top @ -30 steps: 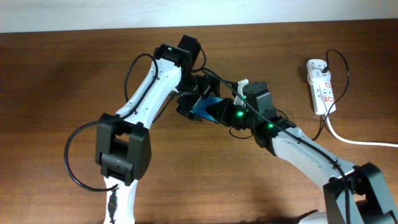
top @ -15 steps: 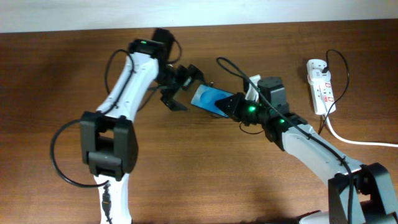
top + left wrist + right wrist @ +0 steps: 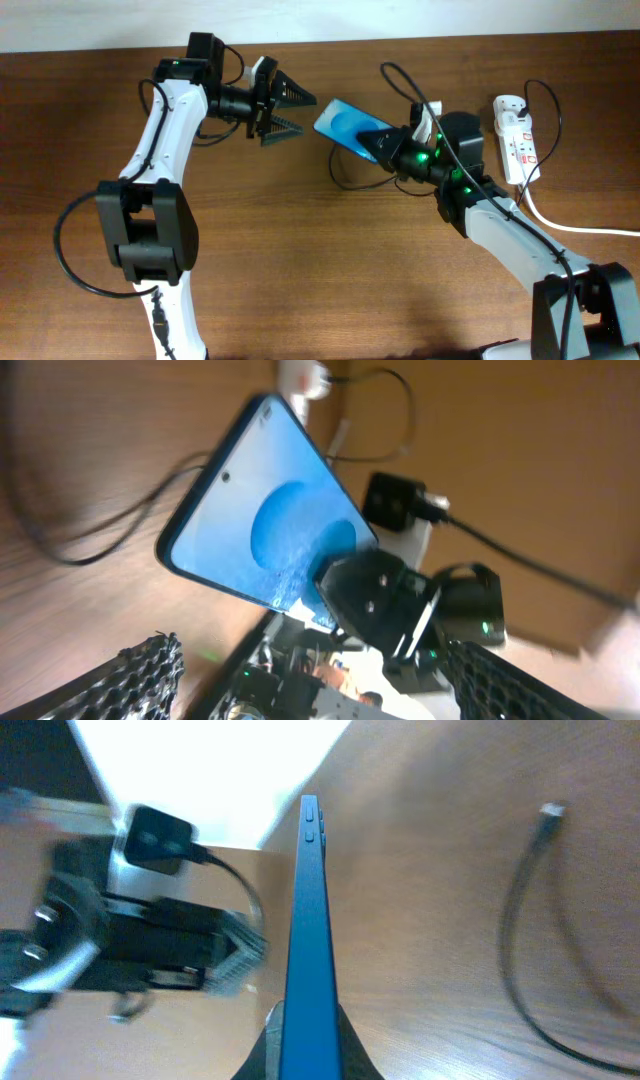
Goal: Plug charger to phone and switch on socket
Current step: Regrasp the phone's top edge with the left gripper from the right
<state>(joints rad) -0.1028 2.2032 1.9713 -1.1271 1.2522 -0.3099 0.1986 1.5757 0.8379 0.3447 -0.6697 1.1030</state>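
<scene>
1. Right pincer [image 3: 385, 141] is clamped on one end of the phone [image 3: 345, 127]. The phone is held up off the desk [image 3: 300, 260], tilted, between the two arms, with its screen facing the left arm.
2. Left pincer [image 3: 309, 115] has its jaws wide apart and holds nothing. It sits near the phone's free end, not touching.
3. Charger [image 3: 511, 925] cable lies loose on the desk. Its plug tip [image 3: 550, 811] rests bare on the wood, apart from the phone, so we see nothing plugged into it.
4. Socket [image 3: 517, 140] sits at the far right of the desk with no pincer near it. The switches are too small for us to read on or off.
5. Done: phone lifted and presented.
6. Left: pick up the plug tip, seat it in the phone, press the socket switch. We put this at an early stage.
7. The grip is at the end away from the front camera, which we judge is likely the port end. Access may be tight.
</scene>
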